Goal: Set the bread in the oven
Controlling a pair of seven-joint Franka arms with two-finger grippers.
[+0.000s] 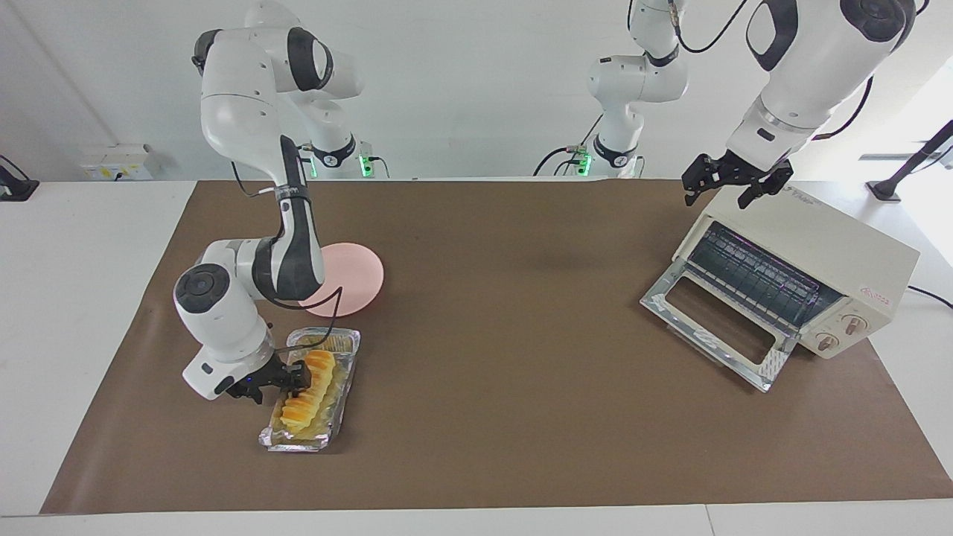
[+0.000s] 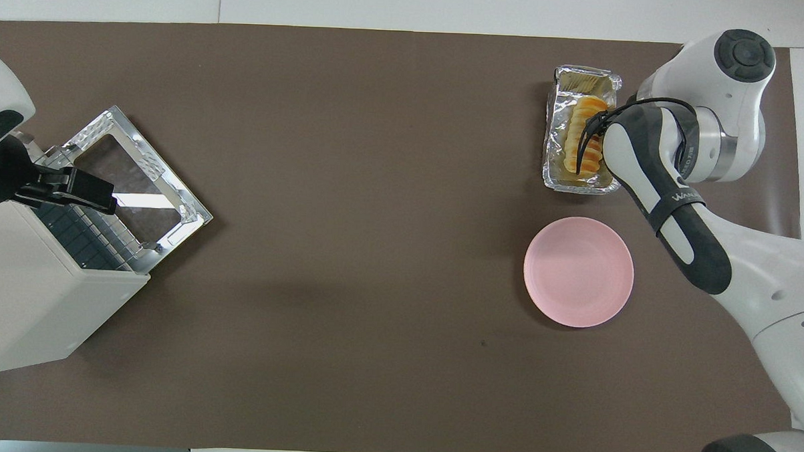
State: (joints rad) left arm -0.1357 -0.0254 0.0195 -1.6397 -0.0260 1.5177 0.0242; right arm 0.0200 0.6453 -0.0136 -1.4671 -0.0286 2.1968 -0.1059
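Note:
The bread (image 1: 309, 391), a ridged yellow-orange loaf, lies in a foil tray (image 1: 339, 342) toward the right arm's end of the table. My right gripper (image 1: 298, 372) is low at the tray and closing on the bread, which still rests in the tray. From overhead the bread (image 2: 579, 118) shows, but the right arm's wrist covers the gripper. The cream oven (image 1: 819, 253) stands at the left arm's end with its glass door (image 1: 715, 320) dropped open and the rack showing. My left gripper (image 1: 718, 195) hangs open over the oven's top and waits.
A round pink plate (image 1: 357, 272) lies beside the tray, nearer to the robots. Brown paper (image 1: 506, 335) covers the table between the tray and the oven. In the overhead view the oven (image 2: 31, 307) sits at the table's edge.

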